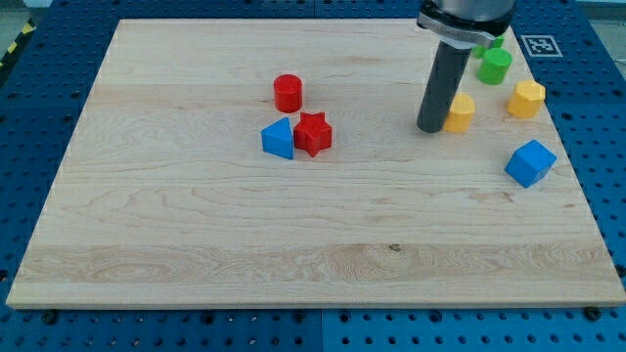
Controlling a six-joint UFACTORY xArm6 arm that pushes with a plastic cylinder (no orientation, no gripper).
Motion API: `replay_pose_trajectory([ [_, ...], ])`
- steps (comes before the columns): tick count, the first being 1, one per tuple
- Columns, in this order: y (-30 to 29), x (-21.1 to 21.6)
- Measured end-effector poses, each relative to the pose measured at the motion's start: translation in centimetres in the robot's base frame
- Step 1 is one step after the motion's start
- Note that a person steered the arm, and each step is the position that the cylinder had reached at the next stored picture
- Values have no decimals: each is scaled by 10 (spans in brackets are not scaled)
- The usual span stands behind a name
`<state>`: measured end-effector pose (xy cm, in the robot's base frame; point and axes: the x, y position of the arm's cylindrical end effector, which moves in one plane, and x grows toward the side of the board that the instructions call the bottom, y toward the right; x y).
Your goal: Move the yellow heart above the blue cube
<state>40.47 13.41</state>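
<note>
Arm end, as seen: only the lowest section enters from the top of the frame, right of centre. A broad dark collar point(464, 22), near-black, with a lighter grey highlight along its lower rim; its top is cut by the frame edge. Below it, a straight cylindrical rod point(439, 88), dark grey to black, matte, uniform width along its length, faint paler sheen down its left side. My tip point(431, 128) is the rod's flat, blunt lower end, same dark colour, no separate cap discernible. No cables, screws or markings can be made out at this resolution.
</note>
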Motion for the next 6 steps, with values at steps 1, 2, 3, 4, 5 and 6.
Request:
replay_pose_trajectory([
  [1,-9,-18],
  [2,24,-27],
  [3,39,-25],
  [4,41,-23],
  [5,38,-20],
  [6,24,-10],
])
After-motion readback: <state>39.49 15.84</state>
